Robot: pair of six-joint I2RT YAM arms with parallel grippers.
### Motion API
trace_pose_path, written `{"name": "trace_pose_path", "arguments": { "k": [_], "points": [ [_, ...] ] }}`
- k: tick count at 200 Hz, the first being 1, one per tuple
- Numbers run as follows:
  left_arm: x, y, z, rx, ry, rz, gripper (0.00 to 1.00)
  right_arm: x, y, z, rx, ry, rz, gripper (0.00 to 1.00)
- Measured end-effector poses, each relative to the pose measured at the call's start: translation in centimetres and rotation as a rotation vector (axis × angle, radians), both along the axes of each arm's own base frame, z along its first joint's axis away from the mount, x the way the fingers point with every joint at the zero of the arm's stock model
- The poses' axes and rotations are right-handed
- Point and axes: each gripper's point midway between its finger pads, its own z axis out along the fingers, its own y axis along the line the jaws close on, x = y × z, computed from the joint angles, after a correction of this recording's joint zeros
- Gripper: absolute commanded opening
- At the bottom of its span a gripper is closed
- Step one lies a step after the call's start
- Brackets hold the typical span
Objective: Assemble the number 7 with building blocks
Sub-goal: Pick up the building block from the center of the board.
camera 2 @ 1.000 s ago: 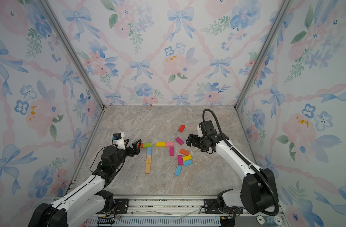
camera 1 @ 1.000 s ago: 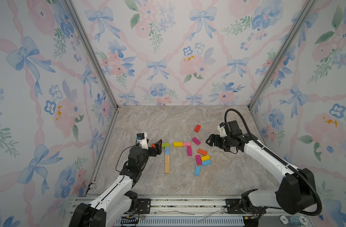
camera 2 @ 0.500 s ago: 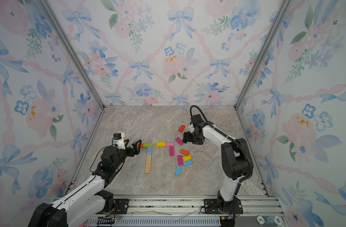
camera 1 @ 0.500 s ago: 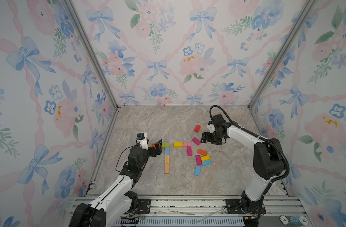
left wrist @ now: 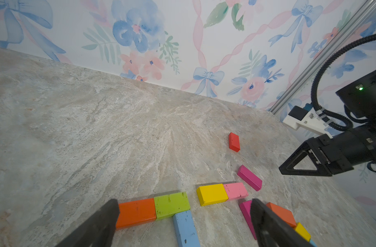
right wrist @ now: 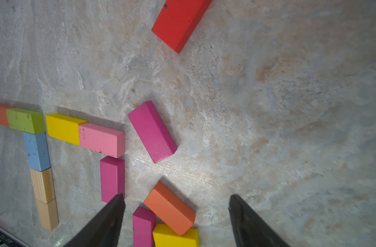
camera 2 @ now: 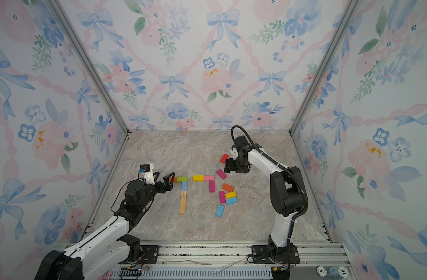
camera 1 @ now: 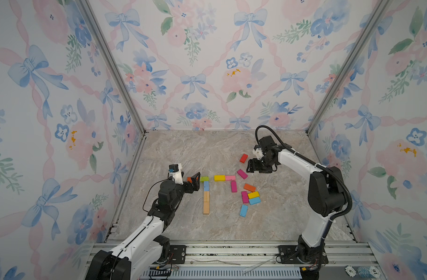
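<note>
The building blocks lie flat on the marble floor. An orange block (left wrist: 136,211) and a green one (camera 1: 204,179) form a bar, with a blue block (camera 1: 206,186) and two wooden blocks (camera 1: 206,202) as its stem. Beside it, yellow (camera 1: 219,178) and pink (camera 1: 230,177) blocks top a magenta one (camera 1: 233,186). My left gripper (camera 1: 193,180) is open, raised near the orange end. My right gripper (camera 1: 252,166) hangs open and empty above a tilted magenta block (camera 1: 242,174); in its wrist view a loose orange block (right wrist: 170,208) shows between its fingers.
A red block (camera 1: 243,158) lies alone toward the back. A loose cluster of magenta (camera 1: 244,196), yellow (camera 1: 253,194) and blue (camera 1: 254,200) blocks sits right of centre, with another blue block (camera 1: 243,210) nearer the front. Patterned walls enclose three sides.
My right arm has swung its elbow round to the left and toward the back, its gripper has shifted slightly left toward the tilted magenta block, and its jaws have narrowed a little. The left arm has not moved.
</note>
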Motion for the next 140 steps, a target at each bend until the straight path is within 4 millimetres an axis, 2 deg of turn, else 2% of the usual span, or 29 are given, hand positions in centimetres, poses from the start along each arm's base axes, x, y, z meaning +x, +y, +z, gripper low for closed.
{"name": "trace_pose_path", "arguments": {
  "k": [33,98,140],
  "points": [
    [0.0,0.0,0.0,0.0,0.0,0.0,0.98,0.5,0.7,-0.2,-0.002,0.005,0.018,0.78],
    [0.0,-0.1,0.0,0.0,0.002,-0.003,0.98,0.8,3.5,-1.2,-0.02,0.03,0.097,0.78],
    [0.0,-0.1,-0.1,0.0,0.002,-0.004,0.98,1.2,4.6,-1.4,-0.031,0.036,0.131,0.78]
  ]
}}
